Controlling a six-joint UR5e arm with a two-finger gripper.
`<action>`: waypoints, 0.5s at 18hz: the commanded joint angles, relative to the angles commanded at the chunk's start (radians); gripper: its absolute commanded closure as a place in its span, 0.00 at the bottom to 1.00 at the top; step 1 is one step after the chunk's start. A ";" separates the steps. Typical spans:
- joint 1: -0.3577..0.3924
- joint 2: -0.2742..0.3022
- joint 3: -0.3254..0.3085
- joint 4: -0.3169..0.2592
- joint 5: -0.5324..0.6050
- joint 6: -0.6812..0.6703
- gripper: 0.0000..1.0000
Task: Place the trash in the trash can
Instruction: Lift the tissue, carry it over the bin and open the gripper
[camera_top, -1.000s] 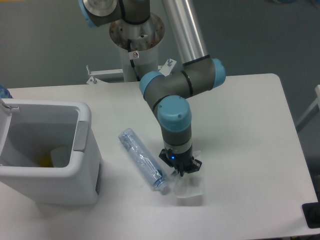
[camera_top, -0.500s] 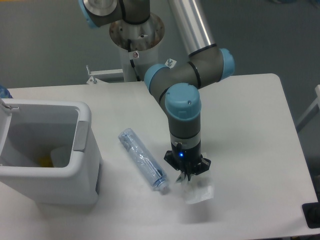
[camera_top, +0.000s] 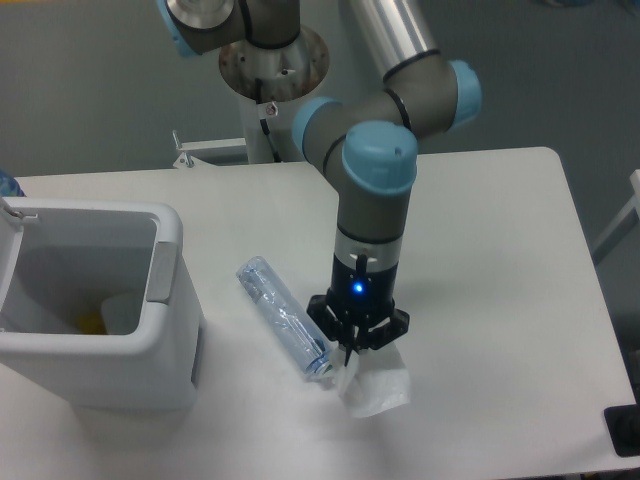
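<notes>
One bottle beside gripped wrapper.

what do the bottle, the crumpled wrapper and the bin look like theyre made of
The bottle looks like thin clear plastic with a bluish tint: you can see through it, and its wall is creased and crushed. The wrapper, hanging from the gripper, seems to be soft white-translucent plastic film, crumpled and limp. The trash can looks like rigid, smooth white moulded plastic with rounded corners and a thick rim.
</notes>
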 joint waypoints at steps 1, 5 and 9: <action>0.000 0.015 0.000 0.000 -0.029 -0.008 1.00; -0.008 0.066 0.002 0.000 -0.109 -0.038 1.00; -0.020 0.112 0.008 0.002 -0.183 -0.094 1.00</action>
